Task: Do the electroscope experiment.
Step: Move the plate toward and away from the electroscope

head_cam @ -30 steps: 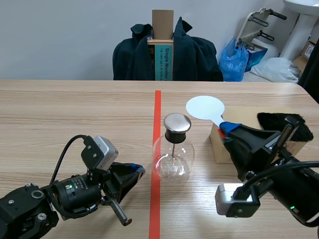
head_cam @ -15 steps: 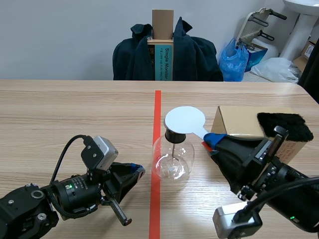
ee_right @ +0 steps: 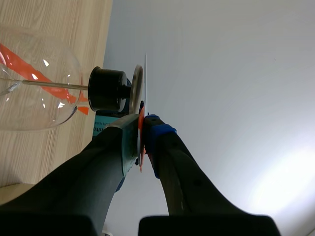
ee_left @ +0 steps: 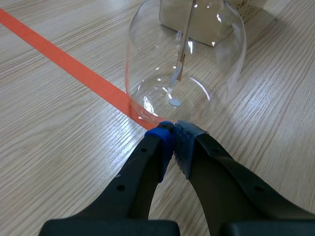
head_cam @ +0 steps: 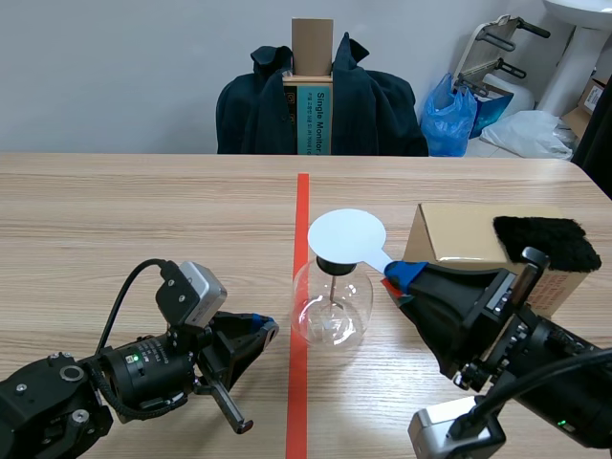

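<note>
Now: wooden surface (head_cam: 143, 210) | cardboard box (head_cam: 459, 234) at right, black fur (head_cam: 545, 239) on it | glass flask (head_cam: 332, 301) on red line, thin rod (ee_left: 184, 44) inside | right pincer (head_cam: 397, 277) grasping white disc (head_cam: 346, 234) over flask's top | left pincer (ee_left: 172, 140) clenched, empty, at flask's base

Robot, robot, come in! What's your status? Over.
Left claw shut, at flask base. Right claw shut on disc, over flask top. Box off to the side, not blocking.
</note>
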`<move>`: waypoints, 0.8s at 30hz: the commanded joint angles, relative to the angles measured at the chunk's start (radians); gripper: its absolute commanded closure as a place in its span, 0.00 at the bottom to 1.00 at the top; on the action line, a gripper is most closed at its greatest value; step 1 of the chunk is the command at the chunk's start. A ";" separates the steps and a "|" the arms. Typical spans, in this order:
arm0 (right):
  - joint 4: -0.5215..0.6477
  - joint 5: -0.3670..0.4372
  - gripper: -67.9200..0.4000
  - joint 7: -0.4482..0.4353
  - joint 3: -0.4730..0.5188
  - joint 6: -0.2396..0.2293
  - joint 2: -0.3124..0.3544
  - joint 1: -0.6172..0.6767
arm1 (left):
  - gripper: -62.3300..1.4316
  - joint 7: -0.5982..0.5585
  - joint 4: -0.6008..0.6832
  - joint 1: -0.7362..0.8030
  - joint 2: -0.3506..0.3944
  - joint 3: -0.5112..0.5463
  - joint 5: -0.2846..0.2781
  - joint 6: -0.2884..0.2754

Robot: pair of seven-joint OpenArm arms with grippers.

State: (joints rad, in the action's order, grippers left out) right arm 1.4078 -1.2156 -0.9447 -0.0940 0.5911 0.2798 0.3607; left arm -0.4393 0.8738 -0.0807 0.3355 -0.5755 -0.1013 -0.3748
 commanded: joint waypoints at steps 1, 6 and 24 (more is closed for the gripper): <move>0.008 0.014 0.98 0.015 0.001 0.011 0.008 -0.014 | 0.95 -0.016 0.022 -0.005 -0.003 0.001 -0.006 -0.004; 0.008 0.014 0.98 0.115 0.001 0.011 0.008 -0.014 | 0.95 -0.016 0.022 -0.005 -0.003 0.001 -0.006 -0.004; 0.008 0.014 0.98 0.551 0.001 0.010 0.008 -0.014 | 0.95 -0.017 0.022 -0.005 -0.003 0.001 -0.006 -0.004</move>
State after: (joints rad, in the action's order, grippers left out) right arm 1.4078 -1.2121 -0.3916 -0.0940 0.5903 0.2794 0.3607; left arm -0.4393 0.8738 -0.0807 0.3355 -0.5755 -0.1013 -0.3748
